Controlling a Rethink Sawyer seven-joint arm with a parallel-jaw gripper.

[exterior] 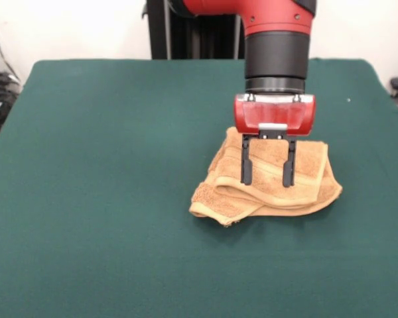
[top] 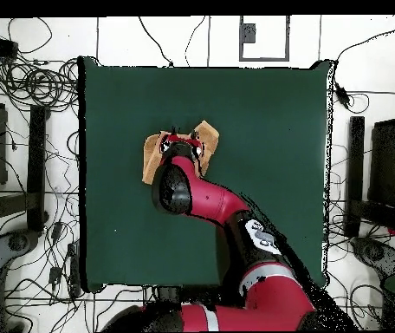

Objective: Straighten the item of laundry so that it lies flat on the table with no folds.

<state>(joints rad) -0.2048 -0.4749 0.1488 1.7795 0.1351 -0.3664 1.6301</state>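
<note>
Green table (exterior: 93, 199) is bare around the bunched towel (exterior: 312, 182), so I'd close my open gripper (exterior: 268, 173) on one top fold only.

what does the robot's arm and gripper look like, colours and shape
The arm is a thick round tube, glossy red above with a black cylindrical wrist section ending in a ringed collar. Below it, the gripper has a wide red rounded body with a small silver plate at its lower middle. Two thin, straight black fingers hang from it. From overhead, the arm shows red segments with black joints and a light grey patch.
</note>
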